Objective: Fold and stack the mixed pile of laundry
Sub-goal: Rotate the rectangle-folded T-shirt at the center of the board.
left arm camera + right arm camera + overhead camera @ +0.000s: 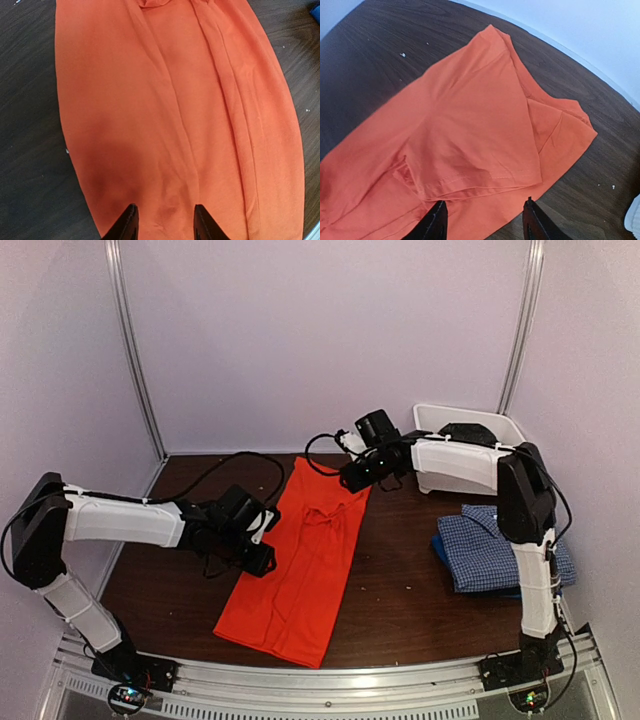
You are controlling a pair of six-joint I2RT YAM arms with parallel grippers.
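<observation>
The bright orange T-shirt [300, 560] lies on the dark table, folded into a long strip that runs from the back centre towards the front. My left gripper [262, 540] hovers at the strip's left edge. In the left wrist view it [164, 207] is open over flat orange cloth [170, 100], with nothing between its fingers. My right gripper [356, 476] hangs over the shirt's far right corner. In the right wrist view it [484, 201] is open above a folded-in sleeve [470, 130]. A folded blue-and-white check shirt [495, 550] rests at the right on a blue piece.
A white plastic tub [430, 420] stands at the back right with something black [468, 430] inside. The right arm's upright link [535, 570] rises beside the check shirt. White walls close in the back and both sides, and a metal rail [330, 680] runs along the near edge.
</observation>
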